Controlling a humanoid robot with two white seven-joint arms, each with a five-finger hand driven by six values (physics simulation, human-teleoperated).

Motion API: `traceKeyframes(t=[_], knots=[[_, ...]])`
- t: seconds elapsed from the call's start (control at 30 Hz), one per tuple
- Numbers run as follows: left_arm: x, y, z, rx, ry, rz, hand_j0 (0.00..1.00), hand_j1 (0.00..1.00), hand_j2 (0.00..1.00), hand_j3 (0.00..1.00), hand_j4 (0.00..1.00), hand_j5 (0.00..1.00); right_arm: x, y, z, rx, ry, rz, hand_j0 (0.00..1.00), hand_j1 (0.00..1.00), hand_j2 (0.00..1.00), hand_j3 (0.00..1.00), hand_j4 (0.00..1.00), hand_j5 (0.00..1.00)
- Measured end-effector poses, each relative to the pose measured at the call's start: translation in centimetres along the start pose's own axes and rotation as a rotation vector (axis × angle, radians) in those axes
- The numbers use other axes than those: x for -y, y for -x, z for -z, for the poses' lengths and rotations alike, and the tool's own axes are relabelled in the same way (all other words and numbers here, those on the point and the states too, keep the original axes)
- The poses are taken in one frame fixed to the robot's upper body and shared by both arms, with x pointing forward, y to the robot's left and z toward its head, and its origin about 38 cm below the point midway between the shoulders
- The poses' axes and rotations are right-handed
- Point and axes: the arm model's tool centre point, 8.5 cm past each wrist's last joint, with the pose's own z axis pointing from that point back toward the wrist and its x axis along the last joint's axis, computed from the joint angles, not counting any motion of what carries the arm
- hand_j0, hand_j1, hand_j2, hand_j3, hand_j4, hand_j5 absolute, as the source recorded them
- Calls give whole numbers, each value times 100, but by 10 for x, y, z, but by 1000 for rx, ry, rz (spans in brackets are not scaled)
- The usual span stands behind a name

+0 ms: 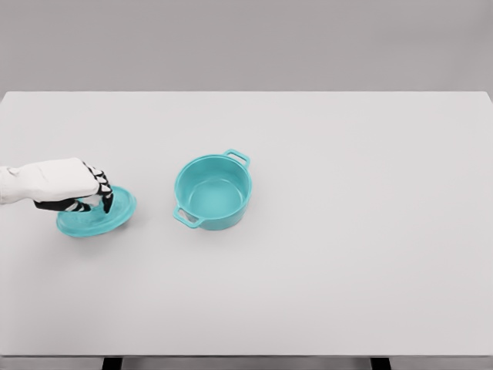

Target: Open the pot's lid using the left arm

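A teal pot [213, 191] with two side handles stands uncovered near the middle of the white table, its inside bare. Its teal lid [98, 215] is held tilted in my left hand to the pot's left, well apart from it. My left hand [94, 190] comes in from the left edge and sits over the lid's top, fingers curled down around the knob, which is hidden under them. The lid's near rim shows below the hand. My right arm is out of view.
The white table [347, 231] spreads wide to the right and front of the pot. Its front edge runs along the bottom of the view, with dark legs just below it.
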Motion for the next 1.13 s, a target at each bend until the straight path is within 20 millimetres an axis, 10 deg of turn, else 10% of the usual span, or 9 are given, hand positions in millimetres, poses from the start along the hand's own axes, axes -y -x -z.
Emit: traceKeyframes(t=[0.23,1.13], knots=[[-7,8,-9,-42,-13,20,100,100,100,100,100,100,0,1,0,-1,0,-1,100,100,100,100,100,100],[-40,35,-22,-121,-274,-74,100,100,100,100,100,100,0,0,0,0,0,0,100,100,100,100,100,100]])
